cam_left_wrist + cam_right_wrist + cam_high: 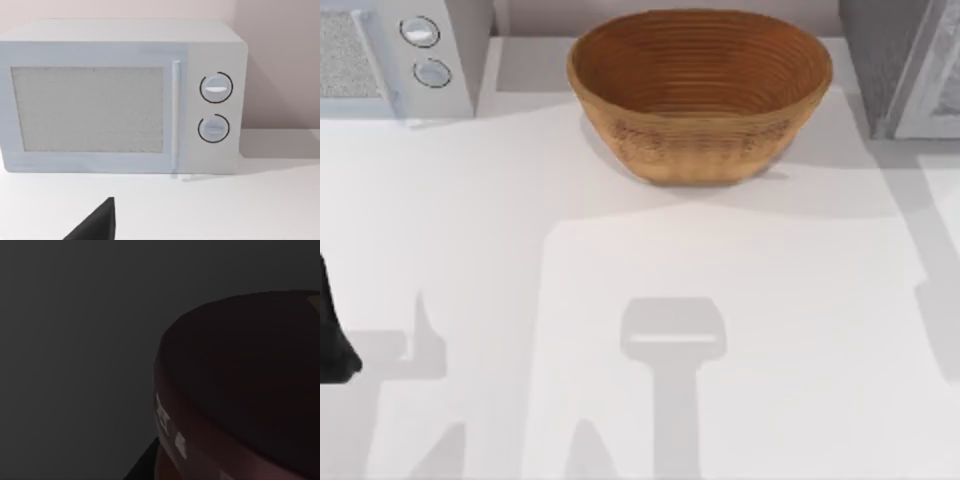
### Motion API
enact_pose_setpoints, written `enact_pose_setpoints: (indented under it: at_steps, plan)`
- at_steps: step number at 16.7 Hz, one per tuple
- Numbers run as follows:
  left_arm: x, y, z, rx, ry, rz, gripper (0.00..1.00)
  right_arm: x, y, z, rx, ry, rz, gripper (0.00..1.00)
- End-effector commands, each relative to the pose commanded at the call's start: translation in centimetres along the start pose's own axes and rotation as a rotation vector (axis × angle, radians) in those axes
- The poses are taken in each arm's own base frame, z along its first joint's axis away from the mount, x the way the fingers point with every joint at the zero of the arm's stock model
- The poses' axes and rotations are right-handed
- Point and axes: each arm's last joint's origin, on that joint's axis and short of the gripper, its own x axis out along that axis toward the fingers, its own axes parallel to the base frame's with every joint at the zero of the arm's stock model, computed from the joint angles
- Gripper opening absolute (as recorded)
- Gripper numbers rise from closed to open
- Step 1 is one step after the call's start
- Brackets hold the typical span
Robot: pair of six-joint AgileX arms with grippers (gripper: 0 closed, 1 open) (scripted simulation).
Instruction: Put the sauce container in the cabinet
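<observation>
So up close in our dark right wrist view sits the small round maroon-lidded sauce container (240, 390), grey speckled cabinet (905, 65) at the white desk's (620, 300) far right, and we can't tell either pincer's state.

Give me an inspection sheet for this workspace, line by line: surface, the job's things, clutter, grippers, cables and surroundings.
Surface: white table, crossed by grey shadows.
Job's things: cabinet at the far right corner; the right wrist view is dark, with a dark rounded shape close up.
Clutter: woven basket at the far middle; white microwave with two knobs at the far left, door shut.
Grippers: left arm parked at the table's left edge.
Cables: nothing seen.
Surroundings: pale wall behind the microwave.
</observation>
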Motion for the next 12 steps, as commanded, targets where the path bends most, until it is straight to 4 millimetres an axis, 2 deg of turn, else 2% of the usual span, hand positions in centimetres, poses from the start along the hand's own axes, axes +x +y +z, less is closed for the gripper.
enact_pose_setpoints:
  at_steps: [7,12]
  plan:
    - [0.0,0.0,0.0,0.0,0.0,0.0,1.0,0.0,0.0,0.0,0.0,0.0,0.0,0.98]
    - [0.0,0.0,0.0,0.0,0.0,0.0,1.0,0.0,0.0,0.0,0.0,0.0,0.0,1.0]
